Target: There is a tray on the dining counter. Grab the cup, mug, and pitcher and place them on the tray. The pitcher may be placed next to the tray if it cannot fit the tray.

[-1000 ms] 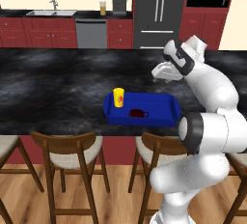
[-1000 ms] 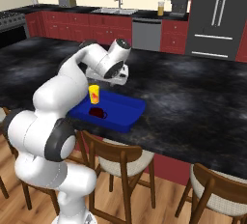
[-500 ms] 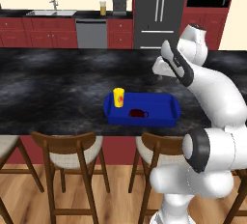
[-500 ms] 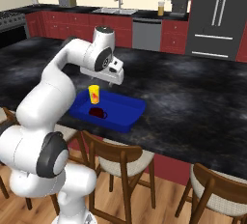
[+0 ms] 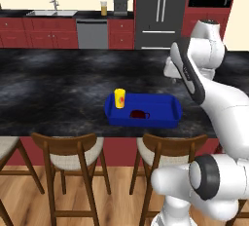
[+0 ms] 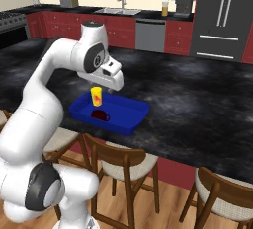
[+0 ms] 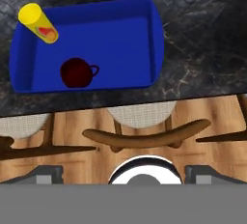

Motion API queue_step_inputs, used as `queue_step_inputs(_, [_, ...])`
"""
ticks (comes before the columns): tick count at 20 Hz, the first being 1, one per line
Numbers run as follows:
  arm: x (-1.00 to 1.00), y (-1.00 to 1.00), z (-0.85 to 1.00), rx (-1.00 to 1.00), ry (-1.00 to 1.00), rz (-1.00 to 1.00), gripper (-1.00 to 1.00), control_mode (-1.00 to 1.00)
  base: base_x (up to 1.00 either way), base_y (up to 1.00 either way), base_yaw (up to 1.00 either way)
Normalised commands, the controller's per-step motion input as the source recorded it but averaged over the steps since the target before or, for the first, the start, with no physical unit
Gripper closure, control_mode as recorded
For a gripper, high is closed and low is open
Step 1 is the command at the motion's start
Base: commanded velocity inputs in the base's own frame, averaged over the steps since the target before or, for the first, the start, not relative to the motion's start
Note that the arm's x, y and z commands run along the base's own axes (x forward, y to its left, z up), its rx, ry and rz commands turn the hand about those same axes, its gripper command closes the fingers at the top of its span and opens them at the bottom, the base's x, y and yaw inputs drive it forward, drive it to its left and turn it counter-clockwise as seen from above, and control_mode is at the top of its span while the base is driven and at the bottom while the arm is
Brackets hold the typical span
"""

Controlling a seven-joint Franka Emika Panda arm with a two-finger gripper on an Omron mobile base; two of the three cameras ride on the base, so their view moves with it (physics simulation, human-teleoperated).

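The blue tray lies near the front edge of the black dining counter. In its left part stands the yellow cup, upright. The dark red mug sits beside it. My gripper hangs above the counter just behind the tray, open and holding nothing. The pitcher with orange liquid stands far off on the back counter, next to a coffee machine.
Wooden chairs line the counter's near side. A sink and a steel fridge are along the back wall. Bare black countertop spreads to both sides of the tray.
The arm's elbow has sunk lower and the wrist has turned upright. The hand has stayed almost in place behind the tray. Cup and mug have not moved.
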Motion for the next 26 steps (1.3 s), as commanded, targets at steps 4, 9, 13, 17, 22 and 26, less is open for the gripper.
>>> queue_step_inputs(4, [-0.54,0.0,0.01,-0.1,0.0,0.0,-1.0,-1.0,0.0,0.0,0.0])
queue_step_inputs(9, [-0.59,-0.03,0.13,-0.07,0.0,0.0,-1.0,-1.0,0.0,0.0,0.0])
queue_step_inputs(13, [-0.52,-0.04,0.03,-0.04,0.0,0.0,-1.0,-1.0,0.0,0.0,0.0])
queue_step_inputs(17, [-0.42,-0.09,0.0,0.0,0.0,0.03,-1.0,-1.0,0.0,0.0,0.0])
queue_step_inputs(22, [-0.1,-0.12,0.0,0.0,0.0,0.06,-1.0,1.0,-0.05,-0.1,0.0])
queue_step_inputs(26, [0.0,0.0,0.0,0.0,0.0,0.0,-1.0,1.0,-0.61,-0.88,0.0])
